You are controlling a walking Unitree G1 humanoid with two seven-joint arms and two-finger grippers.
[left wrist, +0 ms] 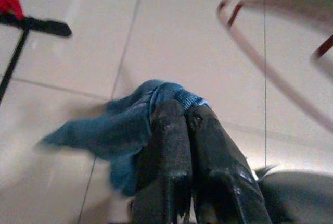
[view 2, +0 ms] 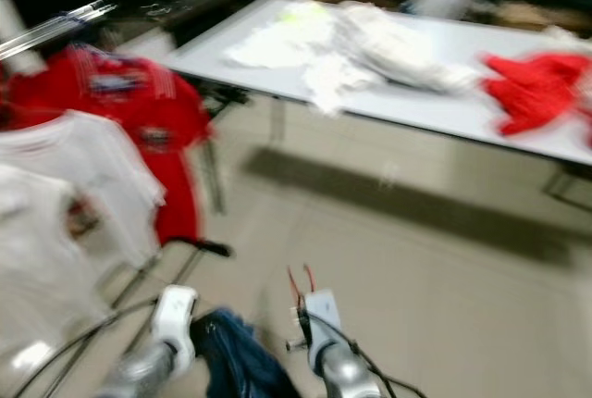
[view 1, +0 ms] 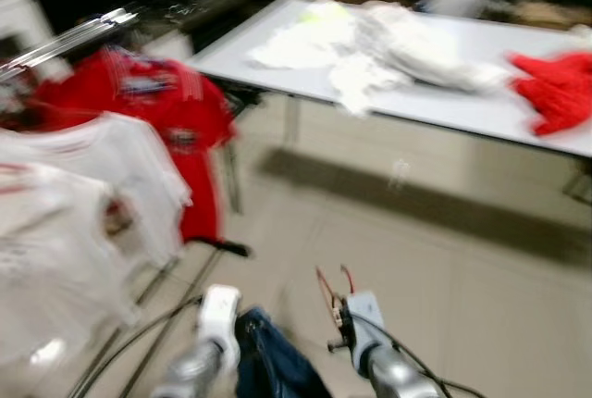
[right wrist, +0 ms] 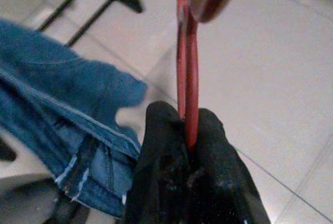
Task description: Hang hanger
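- Red hanger point(right wrist: 188, 67): thin, stiff and judged light, probably smooth enough to twist in a pinch. It is carried low in front of the robot, above the tiled floor point(view 1: 444, 268).
- Right end effector point(right wrist: 188, 122): clenched on the hanger's lower stretch, with the hook end standing beyond the fingertips. That hold looks sound, since it leaves the hook free for the rail.
- Left end effector point(left wrist: 183, 117): clenched on blue denim garment point(left wrist: 119, 130), which is soft and limp, likely heavier than the hanger, and drags downward.
- Head views, blurred: clothes rail point(view 1: 69, 37) at the robot's left carries a red shirt point(view 1: 157, 106) and white shirts point(view 1: 83, 204). A worktop point(view 1: 444, 106) ahead holds white laundry point(view 1: 388, 46) and a red garment point(view 1: 560, 88).
- Wrist views add what the head views lack, namely finger closure and the exact pinch point on the hanger. They give no sight of the rail's bar.
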